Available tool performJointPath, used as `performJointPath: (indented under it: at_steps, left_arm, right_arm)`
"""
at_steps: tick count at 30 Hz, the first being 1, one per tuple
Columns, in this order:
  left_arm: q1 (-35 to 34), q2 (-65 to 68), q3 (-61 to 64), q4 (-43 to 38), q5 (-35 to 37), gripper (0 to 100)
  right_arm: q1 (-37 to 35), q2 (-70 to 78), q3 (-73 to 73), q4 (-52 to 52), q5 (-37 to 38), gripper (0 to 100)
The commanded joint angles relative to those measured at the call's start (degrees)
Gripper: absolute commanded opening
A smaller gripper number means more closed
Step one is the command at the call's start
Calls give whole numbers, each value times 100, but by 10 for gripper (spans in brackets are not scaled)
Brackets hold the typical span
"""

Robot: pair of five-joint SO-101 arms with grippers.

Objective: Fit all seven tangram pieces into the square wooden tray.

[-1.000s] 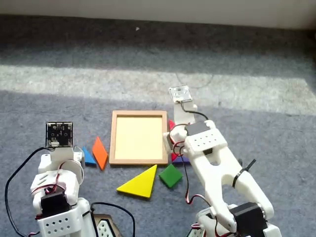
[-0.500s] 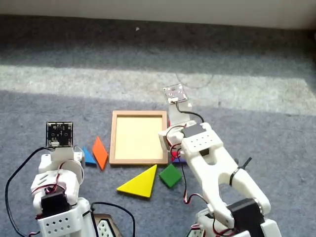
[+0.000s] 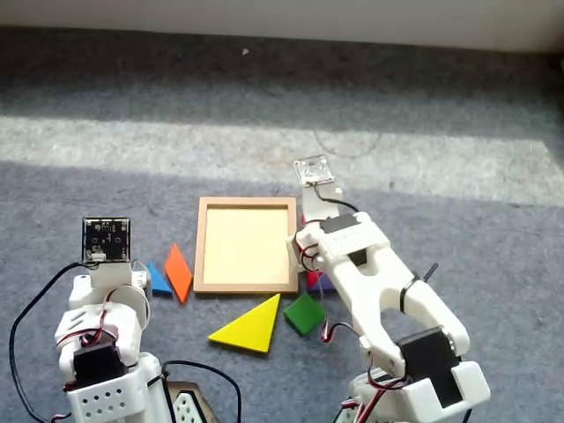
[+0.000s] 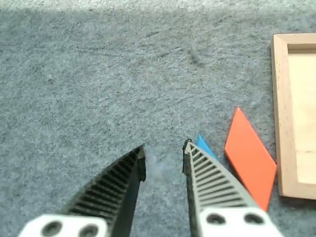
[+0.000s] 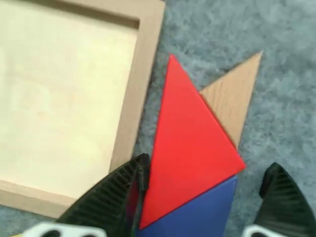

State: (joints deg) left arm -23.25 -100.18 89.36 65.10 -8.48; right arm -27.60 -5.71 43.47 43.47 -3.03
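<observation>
The square wooden tray [image 3: 247, 282] lies on the carpet with nothing in it. My right gripper [image 5: 207, 168] is open, its fingers on either side of the red triangle [image 5: 190, 143], which lies just beside the tray's wall [image 5: 140, 84]. The red triangle rests partly on a blue-purple piece [image 5: 202, 217] and a wood-coloured triangle [image 5: 234, 101]. On the tray's other side my left gripper [image 4: 164, 150] hangs open over bare carpet, next to the small blue triangle [image 4: 203, 144] and the orange parallelogram [image 4: 250, 158]. A yellow triangle [image 3: 251, 326] and a green square [image 3: 304, 313] lie in front of the tray.
Grey carpet covers the whole area, with a sunlit band [image 3: 176, 145] beyond the tray. A thin wire [image 3: 344, 150] lies on the carpet behind the right arm [image 3: 370, 273]. The left arm [image 3: 101, 317] stands at the near left.
The right arm has swung a little to the left, bringing its wrist closer to the tray's right wall. The left arm and the pieces have not moved.
</observation>
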Motion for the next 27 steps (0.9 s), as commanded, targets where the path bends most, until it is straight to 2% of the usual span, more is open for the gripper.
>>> performJointPath:
  at_steps: [1,8,15,21,27]
  left_arm:
    - [-57,-66,-101,-79,-44,152]
    - [-48,-66,40,-220,-53,152]
    - [-48,-66,66,-220,-53,152]
    - [-48,-66,66,-220,-53,152]
    - [-48,-66,75,-220,-53,152]
  right_arm:
    - [84,-48,-259,-303,-26,346]
    - [75,558,-295,-391,-53,346]
    - [75,725,-611,154,-62,345]
    - [75,769,-620,136,-62,208]
    - [84,725,-611,145,-62,196]
